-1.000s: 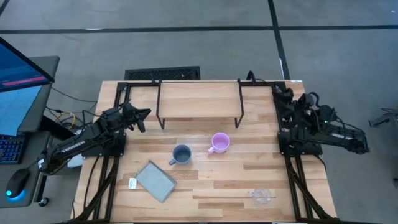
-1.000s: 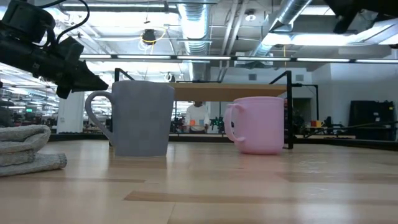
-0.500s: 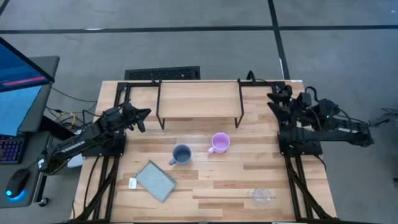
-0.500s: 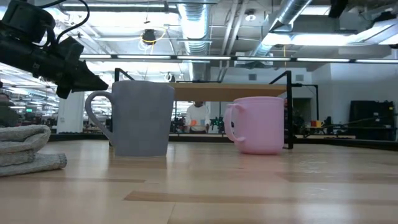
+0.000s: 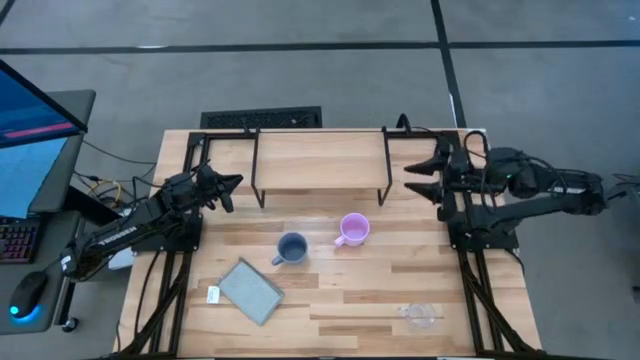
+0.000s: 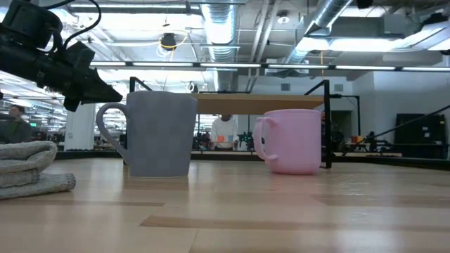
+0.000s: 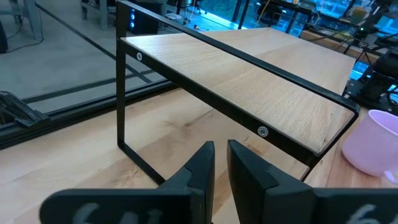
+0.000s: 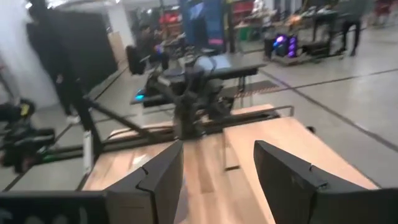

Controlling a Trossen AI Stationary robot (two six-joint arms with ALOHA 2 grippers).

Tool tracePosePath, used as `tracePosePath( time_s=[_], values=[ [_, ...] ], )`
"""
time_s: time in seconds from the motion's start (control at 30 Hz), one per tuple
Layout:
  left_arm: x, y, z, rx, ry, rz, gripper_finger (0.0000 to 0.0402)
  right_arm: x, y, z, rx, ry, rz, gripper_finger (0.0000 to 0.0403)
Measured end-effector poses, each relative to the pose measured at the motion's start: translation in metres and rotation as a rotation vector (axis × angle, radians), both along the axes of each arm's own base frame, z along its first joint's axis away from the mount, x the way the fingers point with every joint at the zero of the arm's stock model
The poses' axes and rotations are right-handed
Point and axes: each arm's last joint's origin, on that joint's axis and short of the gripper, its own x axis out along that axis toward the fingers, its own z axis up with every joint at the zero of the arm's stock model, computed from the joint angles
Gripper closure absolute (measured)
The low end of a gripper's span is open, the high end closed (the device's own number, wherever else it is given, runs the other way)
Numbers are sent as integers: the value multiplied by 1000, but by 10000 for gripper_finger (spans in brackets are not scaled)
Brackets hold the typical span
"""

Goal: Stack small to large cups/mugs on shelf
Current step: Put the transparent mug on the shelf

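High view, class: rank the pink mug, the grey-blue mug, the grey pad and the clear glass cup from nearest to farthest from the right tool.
1. Pink mug, table centre, nearest the right tool.
2. Grey-blue mug, left of the pink mug.
3. Clear glass cup, front right; close to the grey-blue mug's distance.
4. Grey pad, front left.

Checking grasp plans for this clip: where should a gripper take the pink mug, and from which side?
Probably the rim of the pink mug, from above. It stands upright, mouth open, handle toward the grey-blue mug; pinch the wall opposite the handle, the side facing the open right gripper.
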Motion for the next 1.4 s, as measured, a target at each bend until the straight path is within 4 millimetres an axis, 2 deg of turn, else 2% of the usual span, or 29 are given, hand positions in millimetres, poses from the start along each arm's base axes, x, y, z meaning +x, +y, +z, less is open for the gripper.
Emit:
tracePosePath(
  time_s=[0.1,0.27,0.47,0.77,1.1,1.4],
  values=[
    [0,0,0,0,0,0,368,3,7,5,8,55,53,184],
    [0,0,0,0,0,0,368,4,20,9,117,196,119,184],
    [0,0,0,0,0,0,368,16,42,-2,157,424,205,185],
    [0,0,0,0,0,0,368,35,85,-20,291,776,330,185],
    [0,0,0,21,15,-4,368,39,123,-31,204,1162,285,190],
    [0,0,0,21,15,-4,368,53,158,-63,112,1302,275,221]
  ],
)
